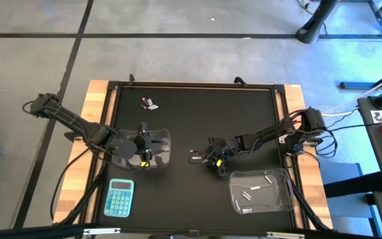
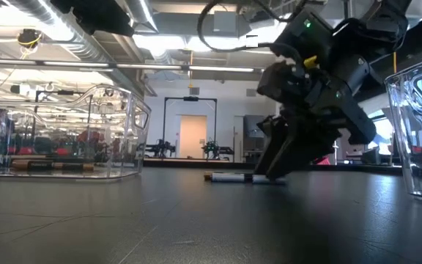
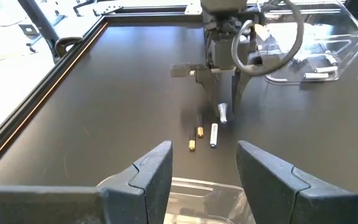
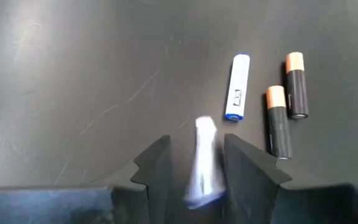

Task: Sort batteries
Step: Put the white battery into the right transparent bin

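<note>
Loose between the right gripper's (image 4: 194, 163) open fingers, a white battery (image 4: 204, 158) sits mid-table and could slip, knocking three loose neighbours: one white battery (image 4: 238, 86), two dark batteries (image 4: 278, 121). Right tub (image 1: 285, 182) holds three or so white ones. Left gripper (image 3: 204, 168) hovers part-open, empty, over the left tub (image 1: 164, 139).
</note>
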Available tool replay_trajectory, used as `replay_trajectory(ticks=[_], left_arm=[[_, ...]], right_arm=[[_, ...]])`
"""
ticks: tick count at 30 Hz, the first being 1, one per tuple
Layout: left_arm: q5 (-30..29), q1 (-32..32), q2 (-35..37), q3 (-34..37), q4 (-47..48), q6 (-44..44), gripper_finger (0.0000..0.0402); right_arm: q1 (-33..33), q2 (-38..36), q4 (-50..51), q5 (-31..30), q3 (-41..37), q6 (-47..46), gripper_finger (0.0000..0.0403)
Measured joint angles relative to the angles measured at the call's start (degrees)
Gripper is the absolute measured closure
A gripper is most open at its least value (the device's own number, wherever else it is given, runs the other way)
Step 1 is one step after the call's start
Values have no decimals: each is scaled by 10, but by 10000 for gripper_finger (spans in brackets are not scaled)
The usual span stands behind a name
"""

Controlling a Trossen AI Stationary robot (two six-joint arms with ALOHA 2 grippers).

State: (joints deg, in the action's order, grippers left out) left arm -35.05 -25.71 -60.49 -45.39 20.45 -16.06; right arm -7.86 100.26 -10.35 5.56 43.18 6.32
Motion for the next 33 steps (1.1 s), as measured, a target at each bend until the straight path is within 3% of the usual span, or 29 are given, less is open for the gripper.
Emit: replay_trajectory(ticks=[6,15,19,22,26,33], left_arm=[[0,0,0,0,-1,1,233],[0,0,0,0,-1,0,233],[0,0,0,0,0,0,233],[0,-2,0,0,0,0,233],[0,-2,0,0,1,0,233],[0,-2,0,0,1,0,233]], right_arm=[[0,28,-10,-5,2,2,258],[-1,28,-12,-26,2,0,361],[0,-2,7,-61,-1,0,373],[1,-37,17,-80,-2,-1,343],[1,-86,69,-92,0,-14,275],[5,-100,155,-73,0,-133,190]])
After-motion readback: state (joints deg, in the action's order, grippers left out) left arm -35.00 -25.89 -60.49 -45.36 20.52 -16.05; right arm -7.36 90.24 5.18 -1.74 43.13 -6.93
